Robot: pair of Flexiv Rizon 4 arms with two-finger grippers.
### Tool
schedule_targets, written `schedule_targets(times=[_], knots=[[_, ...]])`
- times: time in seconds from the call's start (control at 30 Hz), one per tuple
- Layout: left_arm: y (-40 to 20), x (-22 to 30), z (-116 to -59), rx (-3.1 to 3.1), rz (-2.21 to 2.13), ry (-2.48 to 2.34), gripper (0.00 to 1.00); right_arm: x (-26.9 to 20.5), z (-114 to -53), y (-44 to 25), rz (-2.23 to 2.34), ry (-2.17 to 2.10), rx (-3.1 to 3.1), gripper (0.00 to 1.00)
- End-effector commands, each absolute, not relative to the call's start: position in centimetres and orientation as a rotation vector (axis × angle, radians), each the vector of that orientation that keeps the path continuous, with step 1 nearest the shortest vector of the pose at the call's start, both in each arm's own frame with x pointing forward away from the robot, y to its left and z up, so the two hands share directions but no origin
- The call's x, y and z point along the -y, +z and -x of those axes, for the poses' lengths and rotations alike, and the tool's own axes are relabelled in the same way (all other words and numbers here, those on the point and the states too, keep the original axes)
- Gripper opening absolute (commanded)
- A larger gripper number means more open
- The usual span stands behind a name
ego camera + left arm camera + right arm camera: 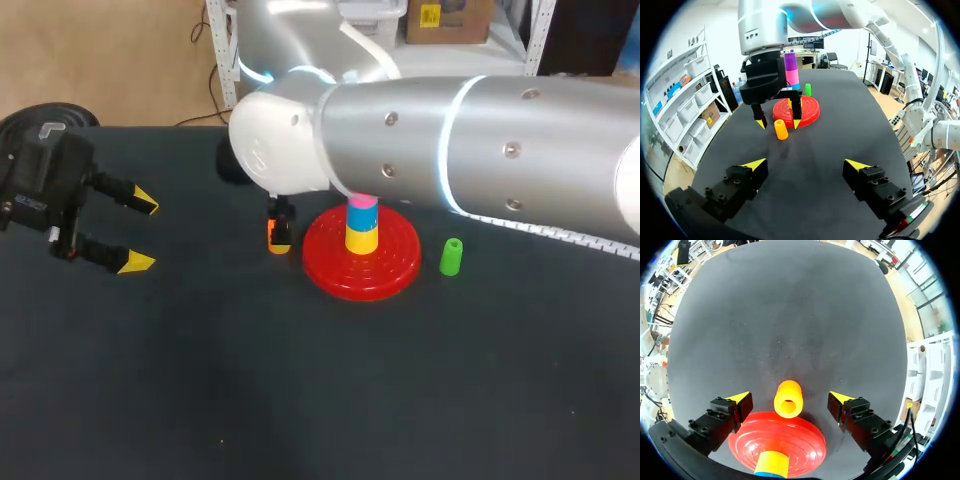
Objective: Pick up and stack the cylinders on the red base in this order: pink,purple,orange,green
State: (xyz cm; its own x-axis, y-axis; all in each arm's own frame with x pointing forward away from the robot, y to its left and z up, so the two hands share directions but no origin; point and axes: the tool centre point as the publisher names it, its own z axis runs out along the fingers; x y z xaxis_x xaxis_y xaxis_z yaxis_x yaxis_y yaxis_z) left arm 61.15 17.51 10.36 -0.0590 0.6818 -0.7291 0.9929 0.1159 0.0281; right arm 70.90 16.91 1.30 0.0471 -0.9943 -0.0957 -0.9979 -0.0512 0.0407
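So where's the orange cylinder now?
In the head view the orange cylinder stands just left of the red base, between the right gripper's open fingers.

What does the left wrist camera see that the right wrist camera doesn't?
Only the left wrist view shows the green cylinder beyond the base, the pink cylinder and purple cylinder stacked above the base, and the open left claw. Only the right wrist view shows the hole in the top of the orange cylinder. Both show the base, the orange cylinder next to it, and the open right claw with a finger on each side of the orange cylinder, not touching it.
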Motion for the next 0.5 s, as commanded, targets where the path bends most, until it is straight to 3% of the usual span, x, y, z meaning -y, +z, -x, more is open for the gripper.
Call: schedule_targets(times=[0.03,0.07,0.1,0.13,0.17,0.5], knots=[[10.22,-17.57,-61.13,-1.799,-1.625,-0.673,1.00,-16.85,-71.00,1.23,2.248,0.157,-2.140,0.74],[10.22,-17.57,-61.13,-1.799,-1.625,-0.673,1.00,-16.84,-70.99,1.18,2.248,0.158,-2.142,0.49],[10.22,-17.57,-61.13,-1.799,-1.625,-0.673,1.00,-16.84,-70.99,1.17,2.247,0.159,-2.143,0.43],[10.22,-17.57,-61.13,-1.799,-1.625,-0.673,1.00,-16.84,-70.99,1.17,2.247,0.159,-2.144,0.14],[10.22,-17.57,-61.13,-1.799,-1.625,-0.673,1.00,-16.83,-70.98,1.17,2.246,0.159,-2.145,0.00],[10.22,-17.57,-61.13,-1.799,-1.625,-0.673,1.00,-16.63,-70.91,0.96,2.244,0.160,-2.162,0.00]])
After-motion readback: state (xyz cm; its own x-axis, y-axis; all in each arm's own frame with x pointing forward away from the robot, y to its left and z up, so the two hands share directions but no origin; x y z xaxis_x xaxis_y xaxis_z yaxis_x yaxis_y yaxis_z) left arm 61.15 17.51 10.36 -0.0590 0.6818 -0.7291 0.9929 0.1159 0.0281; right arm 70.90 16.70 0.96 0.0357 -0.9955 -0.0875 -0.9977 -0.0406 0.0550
